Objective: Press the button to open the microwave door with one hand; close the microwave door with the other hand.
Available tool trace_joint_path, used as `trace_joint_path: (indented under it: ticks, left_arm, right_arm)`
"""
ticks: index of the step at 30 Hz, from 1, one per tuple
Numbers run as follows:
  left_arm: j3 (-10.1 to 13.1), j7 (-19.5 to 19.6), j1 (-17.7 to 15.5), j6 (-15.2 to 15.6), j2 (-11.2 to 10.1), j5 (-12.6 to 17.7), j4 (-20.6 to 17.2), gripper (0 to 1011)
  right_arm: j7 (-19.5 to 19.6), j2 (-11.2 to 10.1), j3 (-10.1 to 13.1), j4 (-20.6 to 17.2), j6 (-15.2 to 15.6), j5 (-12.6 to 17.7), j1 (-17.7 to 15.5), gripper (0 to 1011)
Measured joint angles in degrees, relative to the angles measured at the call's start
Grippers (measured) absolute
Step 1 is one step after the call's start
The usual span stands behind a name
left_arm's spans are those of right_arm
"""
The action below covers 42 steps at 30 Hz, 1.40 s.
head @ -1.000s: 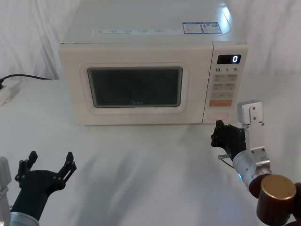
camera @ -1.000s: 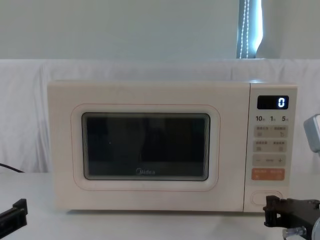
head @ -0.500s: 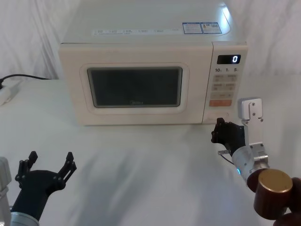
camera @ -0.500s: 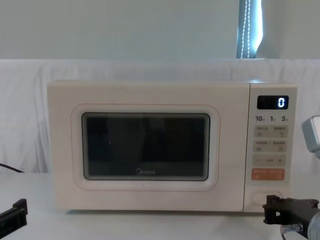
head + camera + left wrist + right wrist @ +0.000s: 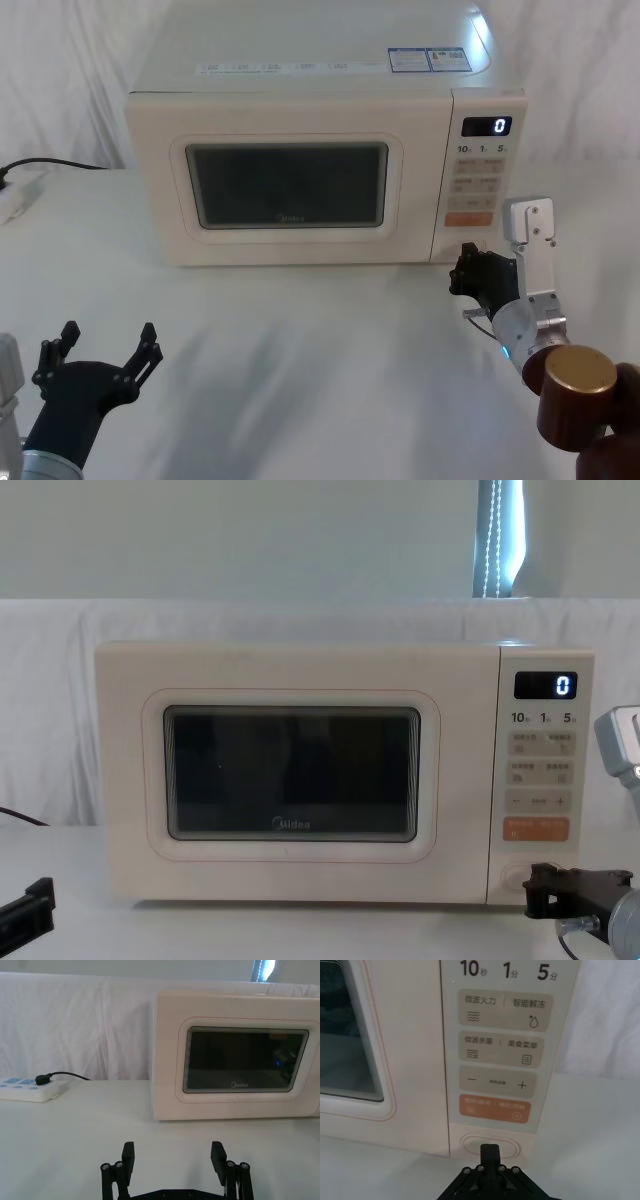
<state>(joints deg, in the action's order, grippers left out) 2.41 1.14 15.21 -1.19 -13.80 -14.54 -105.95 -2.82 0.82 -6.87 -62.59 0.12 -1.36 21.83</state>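
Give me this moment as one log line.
right gripper: shut, at button | microwave door: closed | left gripper: open, parked low, clear of the door

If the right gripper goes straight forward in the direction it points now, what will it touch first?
Most likely the button. In the right wrist view the right gripper, fingers shut, points at the middle of that oval key, below the orange key. The remaining gap looks small, but depth is unclear.

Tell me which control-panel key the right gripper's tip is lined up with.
The button, the wide cream oval at the panel's bottom, below the orange key. The shut right gripper points straight at it; the other keys sit higher.
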Motion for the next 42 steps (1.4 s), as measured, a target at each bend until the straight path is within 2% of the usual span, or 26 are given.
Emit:
trace_joint_path:
  ticks: [21,42]
  left_arm:
    - [0.0,0.0,0.0,0.0,0.0,0.0,0.0,1001]
    - [0.0,0.0,0.0,0.0,0.0,0.0,0.0,1001]
  right_arm:
    - [0.36,0.64,0.54,2.42,1.22,-0.32,1.83,0]
    - [0.58,1.3,0.85,5.77,0.41,0.06,3.85,0]
